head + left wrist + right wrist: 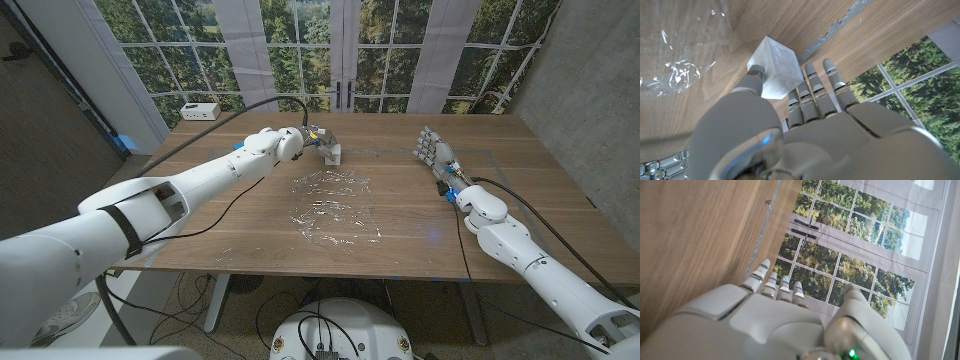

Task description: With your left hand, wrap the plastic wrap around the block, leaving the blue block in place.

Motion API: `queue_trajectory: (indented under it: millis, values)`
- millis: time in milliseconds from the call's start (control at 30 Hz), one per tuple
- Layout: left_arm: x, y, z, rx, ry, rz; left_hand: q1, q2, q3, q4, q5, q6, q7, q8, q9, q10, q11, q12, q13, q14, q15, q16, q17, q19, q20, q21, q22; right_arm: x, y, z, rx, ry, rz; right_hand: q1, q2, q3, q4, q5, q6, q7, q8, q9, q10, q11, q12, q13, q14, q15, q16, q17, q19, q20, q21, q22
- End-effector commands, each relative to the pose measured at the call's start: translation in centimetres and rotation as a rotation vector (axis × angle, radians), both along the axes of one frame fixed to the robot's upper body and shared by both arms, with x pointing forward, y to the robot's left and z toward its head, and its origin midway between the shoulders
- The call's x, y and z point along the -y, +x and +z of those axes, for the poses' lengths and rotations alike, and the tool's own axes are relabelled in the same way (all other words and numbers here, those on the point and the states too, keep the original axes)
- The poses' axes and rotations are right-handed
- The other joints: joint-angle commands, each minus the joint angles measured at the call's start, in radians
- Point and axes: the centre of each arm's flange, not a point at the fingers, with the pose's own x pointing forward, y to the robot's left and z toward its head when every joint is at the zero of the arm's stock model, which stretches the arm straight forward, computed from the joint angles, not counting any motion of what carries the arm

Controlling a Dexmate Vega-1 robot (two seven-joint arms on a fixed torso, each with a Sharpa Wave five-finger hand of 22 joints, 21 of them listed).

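Left hand (805,125) opening at white block (776,67) at far side of table (420,215), just beyond plastic wrap (335,205); right hand (436,152) idle w/ fingers apart; could slip from grip or snag wrap if dragged low.

A wooden table (400,215) with a brown grain top stands before a printed backdrop of a wide window (330,40) with white frames; the backdrop also shows green trees in daylight; a strip of grey tape (837,27) runs along the far part of the table top; a small white box (200,110) sits at the far left corner; black cables (235,300) hang under the table; a grey concrete wall (590,90) is on the right side.
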Motion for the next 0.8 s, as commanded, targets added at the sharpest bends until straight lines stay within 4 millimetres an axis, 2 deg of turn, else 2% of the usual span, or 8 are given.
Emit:
queue_trajectory:
  millis: [33, 67, 100, 167, 467, 800]
  values:
    - [1.0, -0.5, -1.5, 0.152, 0.026, 0.024, 0.138, 0.048, 0.019, -0.012, 0.007, 0.170, 0.005, 0.055, 0.013, 0.160, -0.042, 0.064, 0.033, 0.093, -0.083, 0.048, 0.015, 0.032, -0.016, 0.024, 0.006, 0.3, 0.0, -0.1, -0.008, -0.001, -0.006, -0.005, 0.006, -0.003, -0.002, -0.002, 0.009, -0.005, -0.002, 0.005, 0.013, 0.003, -0.003, 0.001, 0.007, 0.007, 0.002, 0.004, 0.005, 0.003, 0.002, 0.003]
    - [1.0, -0.5, -1.5, 0.151, 0.032, 0.022, 0.200, 0.067, 0.031, -0.012, 0.013, 0.283, 0.016, 0.103, 0.031, 0.242, -0.055, 0.105, 0.056, 0.127, -0.104, 0.066, 0.020, 0.042, -0.024, 0.037, 0.008, 0.3, 0.0, -0.1, -0.007, 0.003, -0.004, -0.005, 0.006, -0.003, -0.002, -0.002, 0.009, -0.005, -0.002, 0.005, 0.013, 0.002, -0.003, 0.001, 0.006, 0.006, 0.002, 0.004, 0.005, 0.003, 0.002, 0.003]
    - [1.0, -0.4, -1.5, 0.140, 0.040, 0.026, 0.227, 0.069, 0.036, -0.012, 0.016, 0.322, 0.023, 0.122, 0.041, 0.306, -0.065, 0.139, 0.071, 0.150, -0.106, 0.075, 0.023, 0.043, -0.030, 0.043, 0.008, 0.3, 0.0, -0.1, -0.007, 0.002, -0.005, -0.005, 0.006, -0.003, -0.002, -0.002, 0.009, -0.005, -0.002, 0.005, 0.013, 0.002, -0.003, 0.001, 0.007, 0.006, 0.002, 0.004, 0.005, 0.003, 0.002, 0.003]
    - [0.8, -0.6, -1.5, 0.161, 0.019, 0.020, 0.236, 0.071, 0.037, -0.007, 0.016, 0.331, 0.030, 0.128, 0.047, 0.329, -0.066, 0.156, 0.081, 0.169, -0.110, 0.080, 0.023, 0.047, -0.031, 0.047, 0.009, 0.3, -0.1, 0.0, -0.009, -0.004, -0.006, -0.005, 0.007, -0.003, -0.002, -0.002, 0.010, -0.005, -0.002, 0.005, 0.013, 0.002, -0.003, 0.001, 0.007, 0.007, 0.002, 0.004, 0.006, 0.003, 0.003, 0.003]
    - [0.3, -2.2, 0.0, 0.234, -0.021, -0.003, 0.236, 0.074, 0.040, 0.007, 0.014, 0.323, 0.026, 0.128, 0.059, 0.319, -0.068, 0.170, 0.102, 0.153, -0.113, 0.057, 0.014, 0.031, -0.027, 0.047, 0.008, 0.0, -0.2, 0.3, -0.004, -0.010, 0.000, -0.006, 0.008, -0.003, -0.002, -0.003, 0.010, -0.005, -0.002, 0.005, 0.015, 0.001, -0.003, 0.001, 0.011, 0.006, 0.002, 0.004, 0.007, 0.004, 0.003, 0.003]
    - [-0.7, -4.3, 1.7, 0.236, -0.105, -0.049, 0.236, 0.075, 0.040, 0.013, 0.013, 0.321, 0.021, 0.129, 0.065, 0.311, -0.072, 0.177, 0.113, 0.151, -0.112, 0.051, 0.013, 0.028, -0.028, 0.049, 0.008, -0.4, -0.8, 0.7, 0.005, -0.024, -0.010, -0.006, 0.009, -0.003, -0.003, -0.003, 0.011, -0.006, -0.003, 0.005, 0.016, 0.003, -0.004, 0.001, 0.011, 0.007, 0.002, 0.004, 0.008, 0.003, 0.003, 0.003]
